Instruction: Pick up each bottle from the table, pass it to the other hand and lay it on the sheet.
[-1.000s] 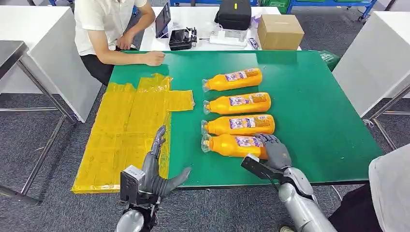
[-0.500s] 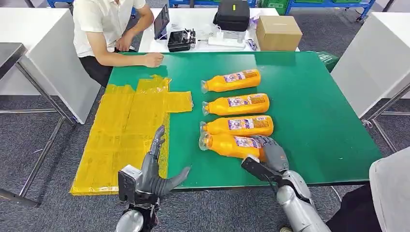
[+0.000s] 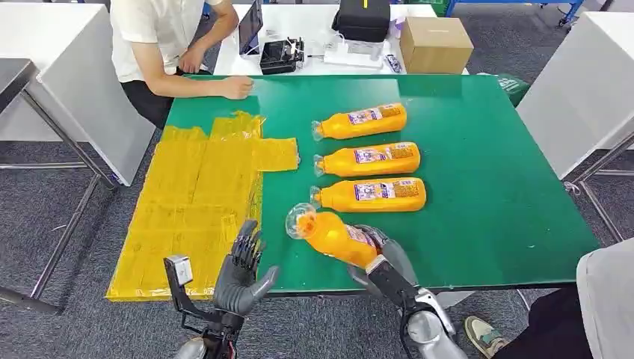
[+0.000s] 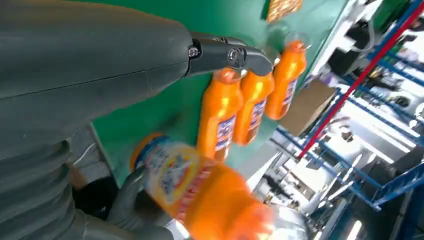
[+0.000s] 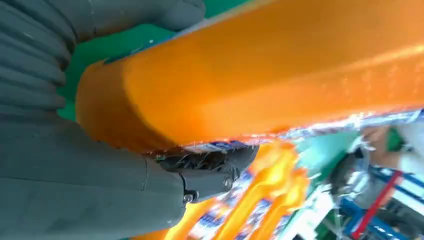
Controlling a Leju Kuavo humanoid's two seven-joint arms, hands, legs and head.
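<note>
My right hand (image 3: 385,258) grips an orange bottle (image 3: 333,235) by its base end and holds it lifted above the table's near edge, its clear cap pointing left. In the right wrist view the bottle (image 5: 260,70) lies across the hand, with dark fingers (image 5: 210,165) wrapped under it. My left hand (image 3: 241,277) hovers open, fingers spread, just left of the bottle at the near edge of the yellow sheet (image 3: 191,202). The left wrist view shows the held bottle (image 4: 200,190) beyond the thumb. Three orange bottles (image 3: 372,194) lie in a column on the green table (image 3: 486,172).
A person sits at the far left corner with one hand (image 3: 238,87) resting on the table. Behind are a cardboard box (image 3: 435,43), a black bag (image 3: 362,19) and electronics on a white table. Another person's clothing (image 3: 605,299) shows at the near right.
My right hand has lifted the nearest bottle off the table and swung it left toward my left hand. The left hand has drawn back and turned a little.
</note>
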